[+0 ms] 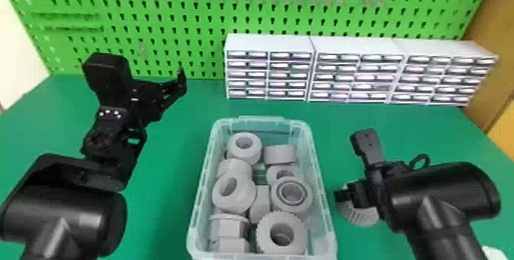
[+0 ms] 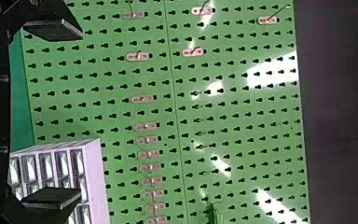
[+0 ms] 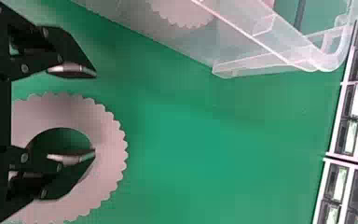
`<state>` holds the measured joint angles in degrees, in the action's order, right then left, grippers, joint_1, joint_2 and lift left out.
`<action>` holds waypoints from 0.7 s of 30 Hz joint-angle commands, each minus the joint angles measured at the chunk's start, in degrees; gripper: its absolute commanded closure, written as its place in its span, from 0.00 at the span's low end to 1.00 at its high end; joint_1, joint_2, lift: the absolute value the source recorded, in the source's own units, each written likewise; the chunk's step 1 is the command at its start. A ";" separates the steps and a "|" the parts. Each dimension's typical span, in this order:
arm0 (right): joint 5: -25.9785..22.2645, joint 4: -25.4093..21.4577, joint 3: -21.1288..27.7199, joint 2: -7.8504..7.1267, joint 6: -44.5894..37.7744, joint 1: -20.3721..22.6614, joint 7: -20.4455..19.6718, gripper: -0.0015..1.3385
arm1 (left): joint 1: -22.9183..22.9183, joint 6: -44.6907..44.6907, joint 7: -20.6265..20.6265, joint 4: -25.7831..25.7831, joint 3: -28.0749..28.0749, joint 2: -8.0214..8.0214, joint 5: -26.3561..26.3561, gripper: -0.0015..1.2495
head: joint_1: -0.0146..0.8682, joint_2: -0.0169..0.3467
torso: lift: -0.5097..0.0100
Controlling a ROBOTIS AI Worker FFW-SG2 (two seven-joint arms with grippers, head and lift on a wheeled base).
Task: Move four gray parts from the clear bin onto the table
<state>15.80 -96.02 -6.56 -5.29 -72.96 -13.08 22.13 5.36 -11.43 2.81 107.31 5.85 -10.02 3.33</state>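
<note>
A green pegboard [image 1: 199, 22] backs the green table [image 1: 160, 217], with small-drawer cabinets [image 1: 269, 43] beyond the clear bin [image 1: 320, 198]. To the bin's right, the right gripper [image 3: 95, 113] has its fingers apart, one over the hole of a toothed gray ring [image 3: 109, 154], the other past its outer edge. That ring lies on the table beside the bin. It is probably light, stiff plastic; its smooth faces might slip, so it is best pinched across the wall, one finger in the bore. Inside the bin are another toothed ring [image 1: 265, 236], a double-lipped ring [image 1: 296, 214] and plainer gray collars, which should handle alike, though crowding could snag a finger. Left of the bin, the left gripper [image 2: 80, 113] waits empty, its fingers wide apart.
</note>
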 commanded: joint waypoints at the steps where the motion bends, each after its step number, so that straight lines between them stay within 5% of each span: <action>1: 4.07 -0.84 -1.00 0.28 -0.61 -0.64 1.86 0.37 | 0.00 0.00 -0.08 0.00 0.04 0.00 0.10 0.09 | 0.78 0.14 | 0.89; 13: 6.26 -7.25 -3.20 -0.51 -3.77 -3.71 3.53 0.37 | 0.00 0.00 0.01 -0.26 0.21 0.00 0.28 0.09 | 0.78 0.14 | 0.89; 21: 12.33 -9.01 -7.86 -0.51 -8.60 -8.02 9.77 0.37 | 0.00 0.00 0.01 -0.53 0.30 0.00 0.45 0.09 | 0.78 0.14 | 0.89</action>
<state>24.74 -104.27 -12.26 -6.00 -79.94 -19.20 30.03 5.34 -11.43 2.80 106.87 6.09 -10.02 3.71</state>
